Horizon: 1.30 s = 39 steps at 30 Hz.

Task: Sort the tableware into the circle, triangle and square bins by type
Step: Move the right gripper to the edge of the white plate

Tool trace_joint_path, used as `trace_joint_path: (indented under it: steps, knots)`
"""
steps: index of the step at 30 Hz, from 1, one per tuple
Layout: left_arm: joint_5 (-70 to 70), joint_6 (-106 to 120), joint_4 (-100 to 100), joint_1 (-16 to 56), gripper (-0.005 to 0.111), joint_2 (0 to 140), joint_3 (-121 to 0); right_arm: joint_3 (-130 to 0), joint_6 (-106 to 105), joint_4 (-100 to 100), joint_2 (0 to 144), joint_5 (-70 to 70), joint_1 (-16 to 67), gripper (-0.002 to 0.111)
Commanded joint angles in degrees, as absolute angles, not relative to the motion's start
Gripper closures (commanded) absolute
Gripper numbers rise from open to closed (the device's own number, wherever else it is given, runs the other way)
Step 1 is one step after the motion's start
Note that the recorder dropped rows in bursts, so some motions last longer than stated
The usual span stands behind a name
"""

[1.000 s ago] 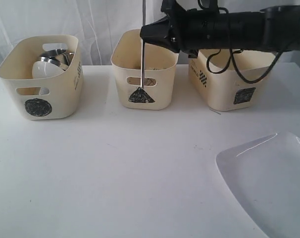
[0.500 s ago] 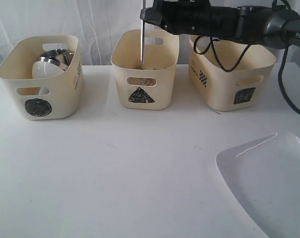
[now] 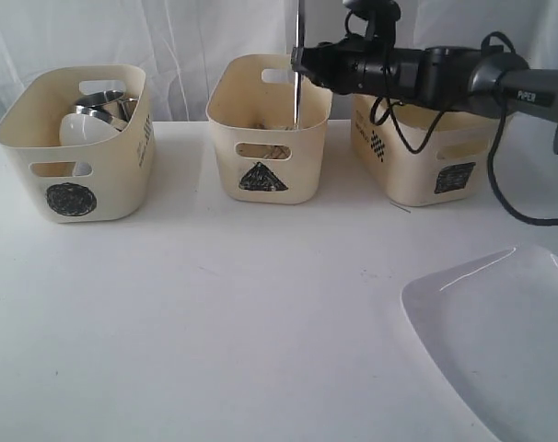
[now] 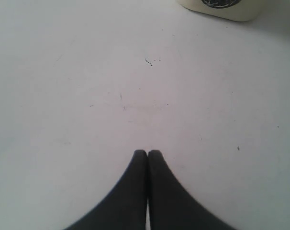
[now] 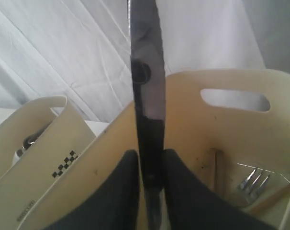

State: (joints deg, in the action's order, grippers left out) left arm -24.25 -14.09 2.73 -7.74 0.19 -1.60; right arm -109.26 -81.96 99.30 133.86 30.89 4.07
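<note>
Right wrist view: right gripper (image 5: pixel 150 160) clamps upright knife (image 5: pixel 147 91); left gripper (image 4: pixel 148 154) closed.

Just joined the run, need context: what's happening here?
The right gripper holds a knife upright, its lower end inside the triangle bin, where a fork lies. The circle bin holds mugs and a white bowl. The plate is on the table, not yet sorted. The left gripper is shut and empty above bare table.
</note>
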Motion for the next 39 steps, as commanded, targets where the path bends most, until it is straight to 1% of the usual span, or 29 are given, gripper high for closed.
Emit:
trace_joint_path:
  steps: [1,3,4,7,9,11,12,15,19,22,24,27,30,32,33,34,36,37,39]
  knots:
    - [-27.5,-14.1,3.4,-7.9,0.106,0.0,-1.1,-110.3,-84.7,99.9,134.6,32.6,3.6,0.068]
    - [-27.5,-14.1,3.4,-7.9,0.106,0.0,-1.1,-110.3,-84.7,99.9,134.4,32.6,3.6,0.062]
    - [-27.5,-14.1,3.4,-7.9,0.106,0.0,-1.1,-110.3,-84.7,99.9,134.1,32.6,3.6,0.061]
    - [-27.5,-14.1,3.4,-7.9,0.106,0.0,-1.1,-110.3,-83.0,99.9,132.4,33.1,3.4,0.061]
    - [-27.5,-14.1,3.4,-7.9,0.106,0.0,-1.1,-110.3,-76.6,99.9,130.4,34.7,2.7,0.062]
    - [-27.5,-14.1,3.4,-7.9,0.106,0.0,-1.1,-110.3,-68.1,96.7,127.7,37.1,1.6,0.069]
    - [-27.5,-14.1,3.4,-7.9,0.106,0.0,-1.1,-110.3,-63.1,91.7,126.0,38.5,0.9,0.077]
    - [-27.5,-14.1,3.4,-7.9,0.106,0.0,-1.1,-109.9,-46.3,69.6,121.0,41.4,-1.2,0.107]
    - [-27.5,-14.1,3.4,-7.9,0.106,0.0,-1.1,-107.6,-13.3,35.1,113.2,48.0,-4.1,0.108]
    - [-27.5,-14.1,3.4,-7.9,0.106,0.0,-1.1,-103.0,-2.9,18.5,106.4,51.8,-6.2,0.108]
    - [-27.5,-14.1,3.4,-7.9,0.106,0.0,-1.1,-99.1,-1.2,14.2,101.6,54.6,-8.2,0.108]
    - [-27.5,-14.1,3.4,-7.9,0.106,0.0,-1.1,-91.4,0.0,10.9,94.1,60.1,-13.6,0.108]
    - [-27.5,-14.1,3.4,-7.9,0.106,0.0,-1.1,-82.1,0.0,10.2,88.7,65.7,-22.7,0.108]
    - [-27.5,-14.1,3.4,-7.9,0.106,0.0,-1.1,-76.7,-3.6,10.4,86.5,70.0,-30.0,0.108]
    - [-27.5,-14.1,3.4,-7.9,0.106,0.0,-1.1,-74.8,-5.3,10.7,85.8,70.0,-32.8,0.108]
    - [-27.5,-14.1,3.4,-7.9,0.106,0.0,-1.1,-71.9,-6.5,12.1,84.8,70.0,-36.8,0.108]
    - [-27.5,-14.1,3.4,-7.9,0.106,0.0,-1.1,-68.5,-10.6,16.2,83.9,70.0,-41.7,0.108]
    - [-27.5,-14.1,3.4,-7.9,0.106,0.0,-1.1,-66.6,-15.8,20.9,83.9,70.0,-44.6,0.108]
    - [-27.5,-14.1,3.4,-7.9,0.106,0.0,-1.1,-64.6,-25.7,26.7,83.9,70.0,-47.8,0.108]
